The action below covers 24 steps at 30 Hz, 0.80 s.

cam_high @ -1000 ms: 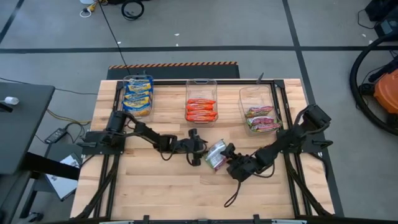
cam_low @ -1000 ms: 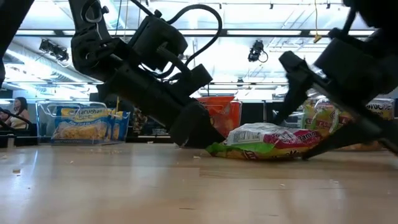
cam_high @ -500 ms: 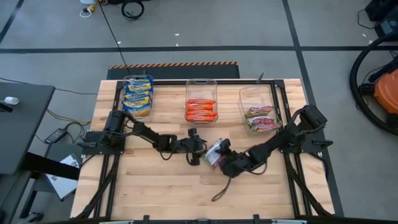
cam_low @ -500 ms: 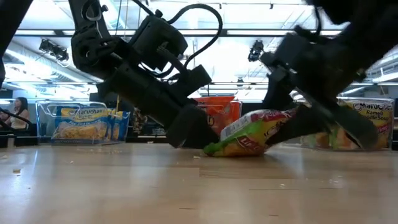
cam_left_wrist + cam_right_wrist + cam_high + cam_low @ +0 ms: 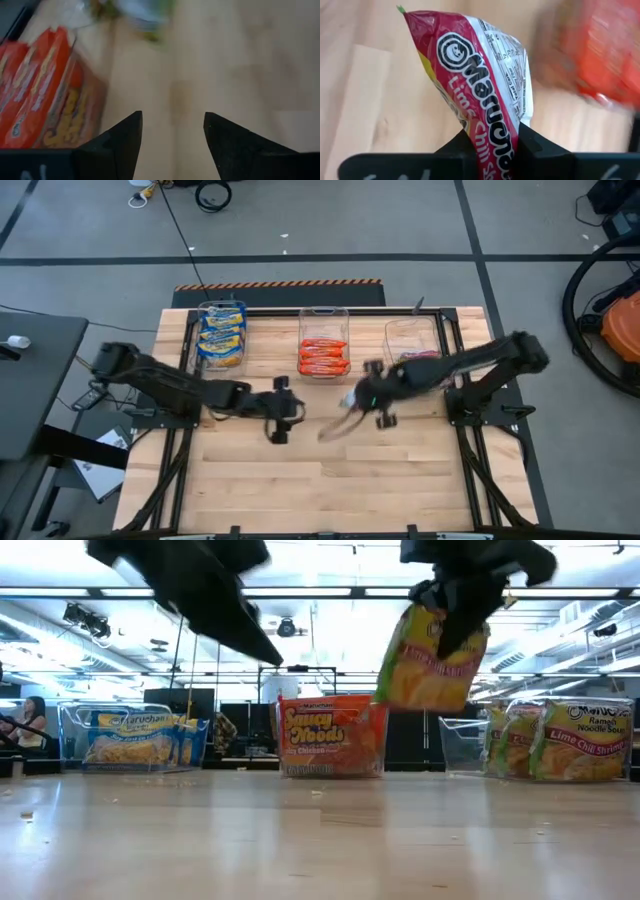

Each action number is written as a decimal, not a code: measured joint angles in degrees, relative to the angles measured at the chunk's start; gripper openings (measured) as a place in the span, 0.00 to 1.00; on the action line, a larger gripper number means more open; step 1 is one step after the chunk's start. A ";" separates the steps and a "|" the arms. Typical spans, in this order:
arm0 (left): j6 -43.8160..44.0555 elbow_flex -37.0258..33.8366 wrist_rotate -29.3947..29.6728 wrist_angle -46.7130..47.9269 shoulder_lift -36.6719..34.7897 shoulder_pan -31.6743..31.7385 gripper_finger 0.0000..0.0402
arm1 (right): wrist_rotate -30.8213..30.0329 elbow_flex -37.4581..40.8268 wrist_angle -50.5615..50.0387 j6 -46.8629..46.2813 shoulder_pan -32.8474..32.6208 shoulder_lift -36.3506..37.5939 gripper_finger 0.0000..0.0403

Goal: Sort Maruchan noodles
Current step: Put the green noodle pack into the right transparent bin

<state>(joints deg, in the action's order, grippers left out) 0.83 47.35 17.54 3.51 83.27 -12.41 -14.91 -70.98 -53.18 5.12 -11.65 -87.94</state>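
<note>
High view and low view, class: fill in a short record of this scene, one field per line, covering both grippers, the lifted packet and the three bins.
Right gripper: shut on the Lime Chili Shrimp packet
Packet: in the air, clear of the table
Left gripper: open, empty, above the table
Left bin: yellow-and-blue packets
Middle bin: orange-red packets
Right bin: Lime Chili Shrimp packets

Three bins stand in a row along the far edge of the table point(image 5: 300, 480). The left bin point(image 5: 222, 333), the middle bin point(image 5: 324, 340) and the right bin point(image 5: 418, 352) each hold packets. My right claw point(image 5: 372, 395) hangs above the table between the middle and right bins, just in front of them, clamped on one packet point(image 5: 432, 658) lifted clear of the surface. My left claw point(image 5: 281, 412) sits nearer the table's middle, in front of the gap between the left and middle bins, fingers point(image 5: 120, 142) apart.
</note>
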 joint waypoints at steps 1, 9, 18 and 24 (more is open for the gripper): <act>0.01 -0.78 -0.67 -0.03 -2.06 -0.49 0.54 | 1.18 -0.16 -1.59 -0.05 2.18 2.09 0.17; 0.22 -6.28 -5.91 -5.81 -11.34 -5.16 0.54 | -0.40 -0.16 -15.89 0.87 24.35 15.74 0.17; 0.03 -8.50 -7.80 -10.79 -11.57 -6.35 0.54 | 6.10 1.86 -17.48 15.40 47.96 15.29 0.17; -0.04 -8.52 -13.14 -10.67 -13.36 -7.66 0.54 | 10.27 10.30 -10.80 18.41 53.45 14.71 0.16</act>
<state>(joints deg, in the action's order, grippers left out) 0.80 38.83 4.40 -7.16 69.90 -20.07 -4.64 -60.67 -63.97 23.53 41.80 -73.23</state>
